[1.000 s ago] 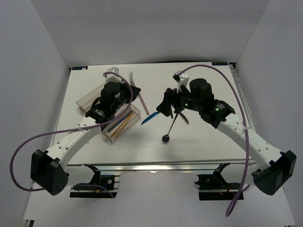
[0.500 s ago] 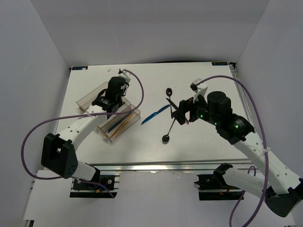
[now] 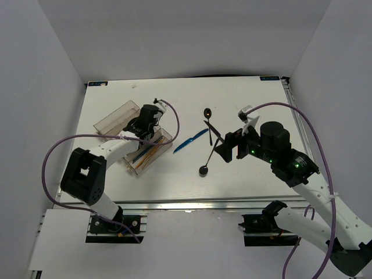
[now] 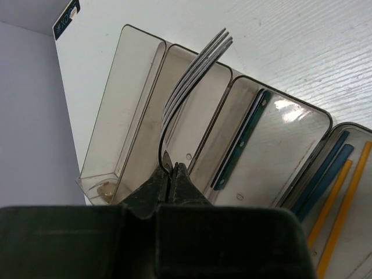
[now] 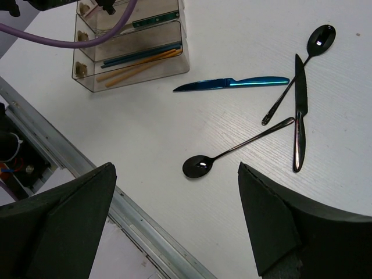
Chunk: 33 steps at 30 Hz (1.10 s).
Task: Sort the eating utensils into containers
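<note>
Left gripper [image 4: 170, 168]: jaws fully closed, tips low over the tray [image 4: 104, 145], right at the handle end of the silver fork [image 4: 192, 75]. The handle is nipped between the tips.

Fork: held by the left gripper above the tray, tines poking up over the far rim. It isn't released yet.

Rest of the tray, from the left wrist view:
- outermost compartment: no utensil in it
- third compartment: one teal stick [image 4: 241, 142] lying lengthwise
- next compartment: blue sticks [image 4: 325, 168] and orange sticks [image 4: 343, 197] side by side

Still loose on the table [image 5: 174, 133], from the right wrist view:
- blue knife [image 5: 232, 83], nearest the tray, lying alone
- dark knife [image 5: 299, 116]
- far black spoon [image 5: 317, 43], its handle crossing the dark knife
- near black spoon [image 5: 200, 165], its handle tip reaching the dark knife

Right gripper [image 5: 174, 232]: spread wide, nothing in it, hovering above those four loose pieces.

My estimate: a bit over half sorted. Sticks are in, the fork is still held over the tray; both knives and both spoons remain. The tangle of three around the dark knife will want picking apart one piece at a time; the blue knife looks the easy next grab
</note>
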{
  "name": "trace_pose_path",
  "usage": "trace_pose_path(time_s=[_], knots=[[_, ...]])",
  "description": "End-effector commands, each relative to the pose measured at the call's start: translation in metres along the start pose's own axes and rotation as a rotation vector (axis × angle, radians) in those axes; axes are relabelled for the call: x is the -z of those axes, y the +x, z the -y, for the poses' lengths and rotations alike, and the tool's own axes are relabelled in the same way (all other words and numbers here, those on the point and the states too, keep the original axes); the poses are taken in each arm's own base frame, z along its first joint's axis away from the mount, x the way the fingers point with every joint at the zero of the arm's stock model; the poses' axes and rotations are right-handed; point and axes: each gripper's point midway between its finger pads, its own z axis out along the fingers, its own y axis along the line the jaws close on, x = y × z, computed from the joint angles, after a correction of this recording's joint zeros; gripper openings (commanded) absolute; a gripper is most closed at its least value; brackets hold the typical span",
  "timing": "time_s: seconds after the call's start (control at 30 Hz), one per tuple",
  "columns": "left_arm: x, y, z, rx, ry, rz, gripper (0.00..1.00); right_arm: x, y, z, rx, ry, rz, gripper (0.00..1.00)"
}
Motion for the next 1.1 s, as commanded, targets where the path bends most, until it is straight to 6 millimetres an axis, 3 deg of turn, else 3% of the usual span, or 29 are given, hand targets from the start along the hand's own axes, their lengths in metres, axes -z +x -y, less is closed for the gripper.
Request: trace_pose_path(time_s=[0.0,0.23,0.27,0.3,0.5,0.57,0.73,0.8,0.83,0.93,1.07], knots=[[-0.002,-0.002,-0.006,0.038,-0.018,0.035,0.0,0.004,-0.005,-0.005,0.003,-0.027,0.018,0.89],[-0.009,0.02,0.008,0.041,0.012,-0.038,0.04,0.001,-0.004,-0.009,-0.005,-0.051,0.015,0.89],[-0.009,0.02,0.01,0.044,0.023,-0.044,0.08,0.001,-0.005,-0.01,-0.008,-0.054,0.018,0.89],[-0.007,0.021,0.01,0.053,0.023,-0.053,0.17,0.001,-0.006,-0.01,-0.009,-0.055,0.022,0.89],[0.004,0.018,0.006,0.095,0.039,-0.033,0.38,0.001,-0.01,-0.01,-0.004,-0.051,0.023,0.9],[0.01,0.017,0.002,0.108,0.033,-0.031,0.49,0.001,-0.011,-0.009,-0.003,-0.046,0.021,0.89],[0.031,-0.001,-0.008,0.212,0.057,0.051,0.69,-0.006,-0.007,-0.005,-0.015,-0.024,0.002,0.9],[0.045,-0.016,-0.021,0.289,0.041,0.119,0.92,-0.011,-0.003,-0.001,-0.032,-0.006,-0.013,0.89],[0.05,-0.019,-0.027,0.313,0.03,0.136,0.98,-0.015,0.001,0.002,-0.045,0.007,-0.032,0.89],[0.068,-0.027,-0.051,0.413,-0.039,0.173,0.98,-0.027,0.011,0.013,-0.087,0.066,-0.071,0.89],[0.092,-0.032,-0.074,0.647,-0.095,0.158,0.98,-0.046,0.021,0.047,-0.144,0.262,-0.122,0.89]])
